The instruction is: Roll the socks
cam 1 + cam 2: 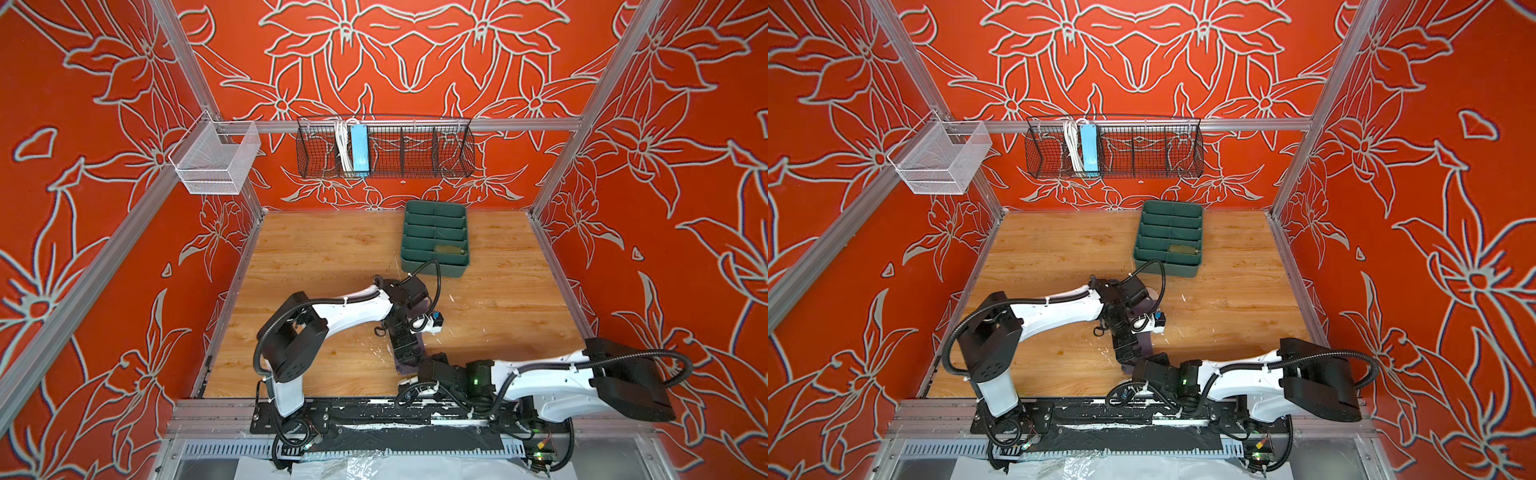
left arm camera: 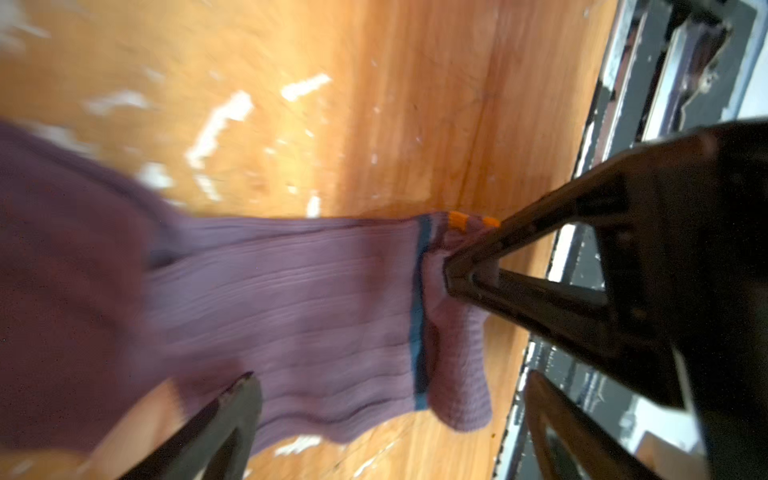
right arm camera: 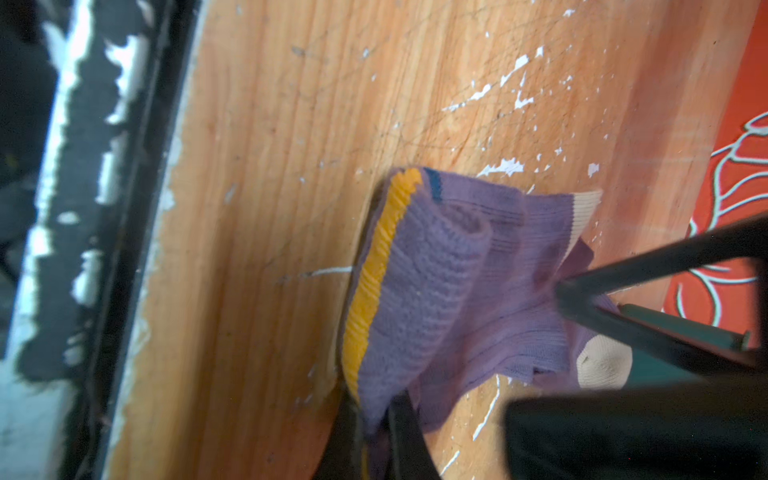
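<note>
The purple ribbed sock (image 2: 291, 299) lies stretched on the wooden table near its front edge. It has a yellow cuff stripe and a beige toe (image 3: 602, 365). My right gripper (image 3: 374, 411) is shut on the cuff, which is folded over into a loose first curl (image 3: 428, 282). In the left wrist view its black fingers (image 2: 457, 274) pinch the cuff end. My left gripper (image 2: 390, 376) hovers over the leg of the sock, its fingers wide apart, open. An olive green sock (image 1: 449, 249) lies as a bundle in one compartment of the green bin (image 1: 434, 270). In both top views the arms hide most of the purple sock (image 1: 1148, 344).
The black rail at the table's front edge (image 3: 83, 208) runs close beside the cuff. A black wire basket (image 1: 386, 149) with a blue power strip (image 1: 359, 151) hangs on the back wall. A white mesh basket (image 1: 216, 162) hangs at the left.
</note>
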